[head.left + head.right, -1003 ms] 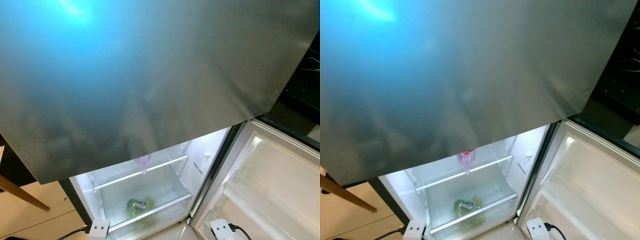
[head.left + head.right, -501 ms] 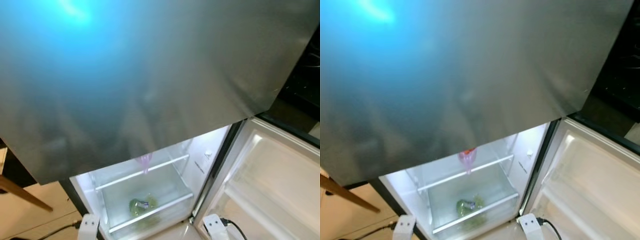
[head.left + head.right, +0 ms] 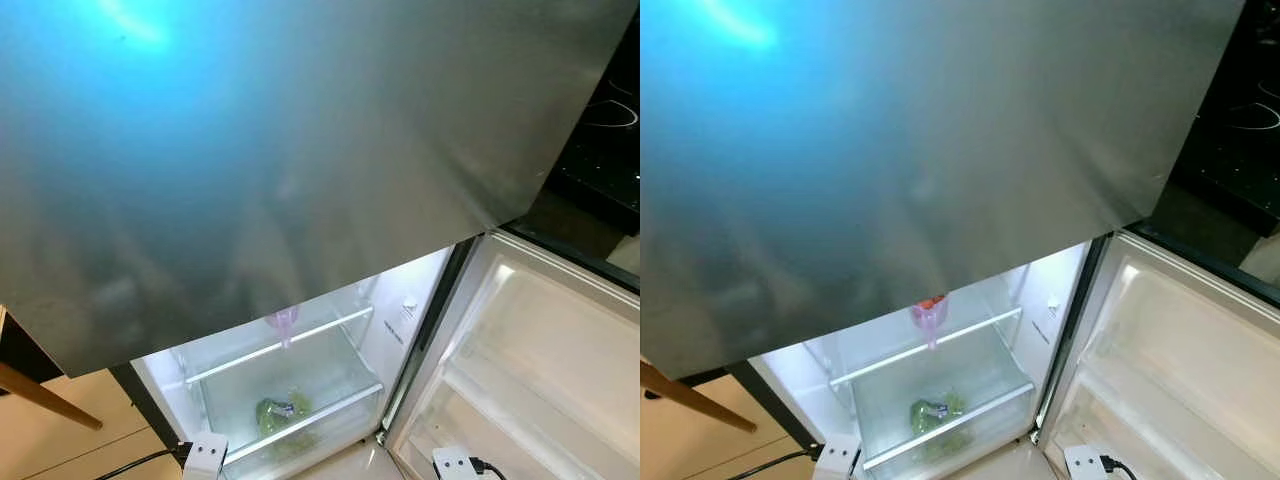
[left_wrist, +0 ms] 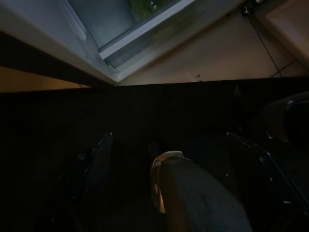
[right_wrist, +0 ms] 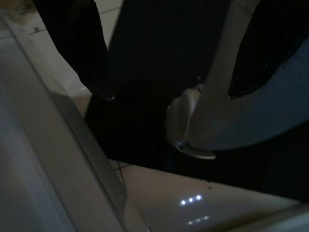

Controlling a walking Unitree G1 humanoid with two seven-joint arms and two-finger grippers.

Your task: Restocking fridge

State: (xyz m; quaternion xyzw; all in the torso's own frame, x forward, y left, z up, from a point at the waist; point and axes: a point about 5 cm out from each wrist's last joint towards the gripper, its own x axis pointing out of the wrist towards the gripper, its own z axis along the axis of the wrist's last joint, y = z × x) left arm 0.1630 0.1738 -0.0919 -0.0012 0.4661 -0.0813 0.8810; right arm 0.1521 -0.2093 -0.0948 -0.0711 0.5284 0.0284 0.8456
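Fridge [image 3: 300, 200]: upper door shut, lower door [image 3: 540, 370] swung open to robot's right. Long axis vertical; open front faces robot. Lower compartment lit; green produce [image 3: 280, 410] in crisper drawer [image 3: 300, 420], pink item [image 3: 930, 315] on shelf above.

Left gripper [image 4: 178, 188], right gripper [image 5: 166, 92]: fingers spread, nothing held, low near floor.

Step, judged: between loads. Next move: fetch item, place on shelf.

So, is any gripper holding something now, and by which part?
Nothing is held. The right gripper has its fingers apart, nothing between them, beside the open fridge door. The left gripper likewise, in the dark.
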